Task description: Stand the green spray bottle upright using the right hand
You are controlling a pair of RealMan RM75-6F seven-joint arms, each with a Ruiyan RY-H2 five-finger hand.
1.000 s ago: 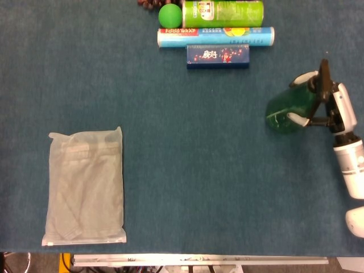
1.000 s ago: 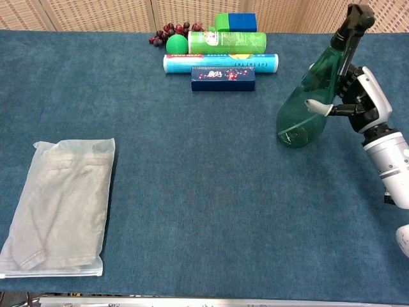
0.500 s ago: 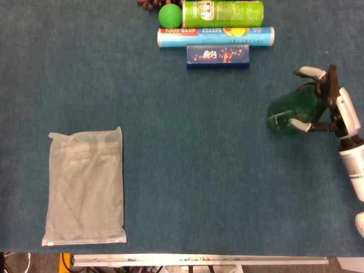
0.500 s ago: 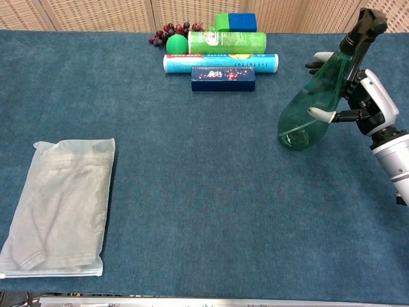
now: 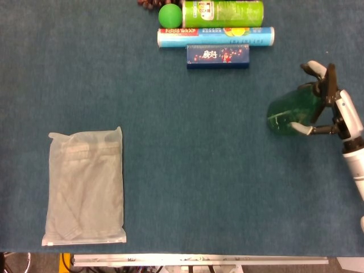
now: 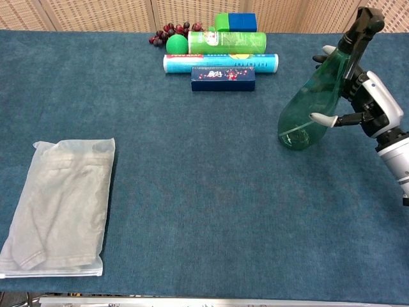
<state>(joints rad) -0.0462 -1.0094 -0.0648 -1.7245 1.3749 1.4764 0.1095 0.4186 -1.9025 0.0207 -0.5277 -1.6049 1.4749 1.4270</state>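
Over on the right side of the blue table, the green spray bottle stands on its base, leaning a little with its black nozzle tipped toward the far right. The right hand sits just beside it on the right, fingers spread wide around the bottle body: one white fingertip lies against the lower front of the bottle, others reach past the neck behind it. From the head view the hand shows the same spread, fingers splayed either side of the green body, and whether they truly press on it I cannot tell. The left hand shows in neither camera.

Along the far edge there is a neat cluster: a green ball, a green cylindrical can lying on its side, a long food-wrap box in front of it, and a dark blue box nearest. Dark grapes sit behind the ball. At the near left lies a clear plastic bag, flat, with folded pale cloth inside.
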